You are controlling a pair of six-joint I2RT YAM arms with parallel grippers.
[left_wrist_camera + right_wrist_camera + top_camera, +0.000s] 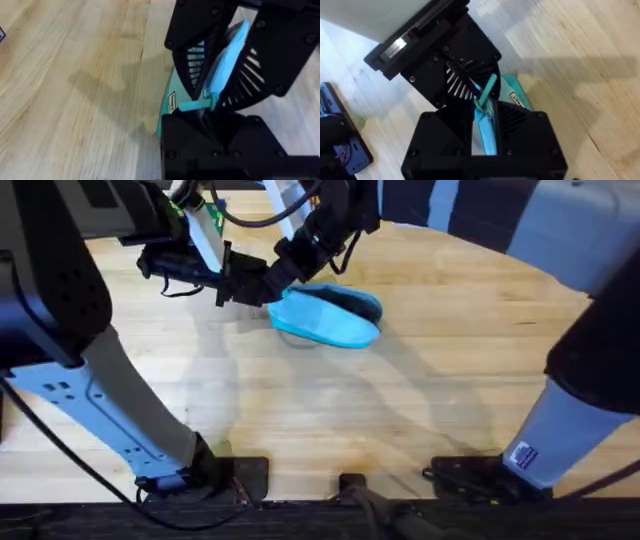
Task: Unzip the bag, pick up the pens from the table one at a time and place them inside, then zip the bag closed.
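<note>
Both our grippers meet at the bag's [330, 322] left end, left gripper [212, 102] clamped on fabric and right gripper [482, 102] still closing at the pull tab, bag's length running rightward.

No readable text; small white label on bag [173, 99], print too small.

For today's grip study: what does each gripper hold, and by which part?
The left gripper clamps the bag at its zipper end, beside the pull tab; the right holds nothing firmly yet, still closing around the tab.
</note>
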